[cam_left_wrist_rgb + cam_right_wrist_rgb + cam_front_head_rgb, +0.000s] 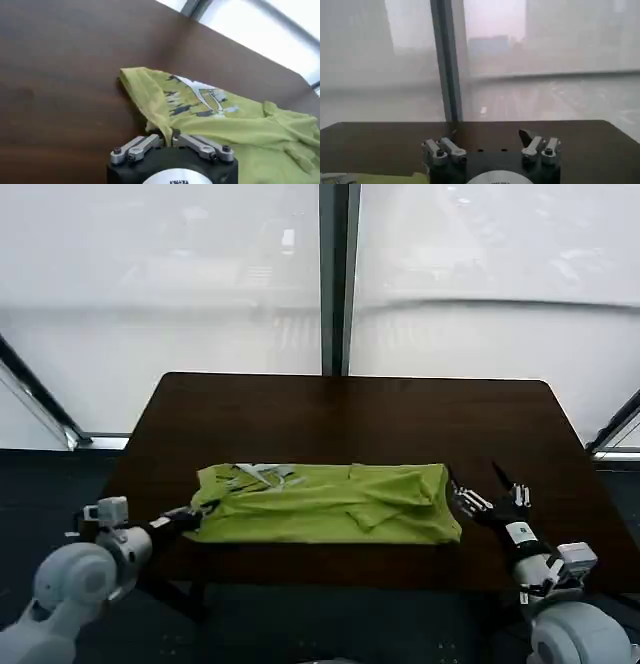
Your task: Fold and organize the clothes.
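Your left gripper (pixel 167 134) was clenched on the t-shirt (pixel 325 502) at its left edge; shirt lay folded mid-table (pixel 340 409), white graphic (pixel 200 100) unreadable; your right gripper (pixel 490 489) stood released just beside its right edge

dark table (pixel 350 409) bearing green t-shirt (pixel 330 504)

The left arm reaches in low from the near left, its left gripper (pixel 203 510) with fingers (pixel 150 141) pinched together on the green fabric's near-left edge. The right arm extends from the near right, wrist angled upward; the right gripper (pixel 492 487) hangs with fingers (pixel 532 142) spread apart, holding nothing.
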You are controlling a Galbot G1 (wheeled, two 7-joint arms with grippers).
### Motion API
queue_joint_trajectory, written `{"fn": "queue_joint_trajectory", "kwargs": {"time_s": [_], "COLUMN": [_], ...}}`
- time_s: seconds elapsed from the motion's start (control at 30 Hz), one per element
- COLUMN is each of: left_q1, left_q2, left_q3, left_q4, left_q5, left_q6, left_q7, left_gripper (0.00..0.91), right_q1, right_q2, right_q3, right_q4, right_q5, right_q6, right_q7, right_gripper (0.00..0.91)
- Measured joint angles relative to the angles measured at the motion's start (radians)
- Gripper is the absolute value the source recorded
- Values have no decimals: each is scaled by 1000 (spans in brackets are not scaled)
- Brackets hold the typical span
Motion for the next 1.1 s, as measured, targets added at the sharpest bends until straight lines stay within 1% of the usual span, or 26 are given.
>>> {"fn": "queue_joint_trajectory", "kwargs": {"time_s": [0.23,0.43,0.57,0.77,0.9,1.1], "left_q1": [46,108,111,79,42,-58], "left_q2": [51,67,46,-19,-72,-144], "left_q3": [-98,-189,-192,-103,-5,177], "left_q4": [-82,-142,-189,-266,-269,-223], "left_q5": [224,370,319,119,46,33], "left_q6": [-1,-3,-4,-4,-4,-5], "left_q7": [3,-4,-48,-115,-121,-136], "left_gripper": [0,0,0,0,0,0], "right_q1": [24,24,9,-23,-45,-76], "right_q2": [-1,4,16,41,70,115], "right_q3": [-15,-17,-3,29,55,76], "right_q4": [-30,-34,-17,15,28,32], "right_q5": [0,-1,-1,-8,-30,-85], "right_q6": [0,0,-2,1,12,24], "right_q7": [12,21,20,9,4,-1], "right_gripper": [878,878,878,878,878,878]}}
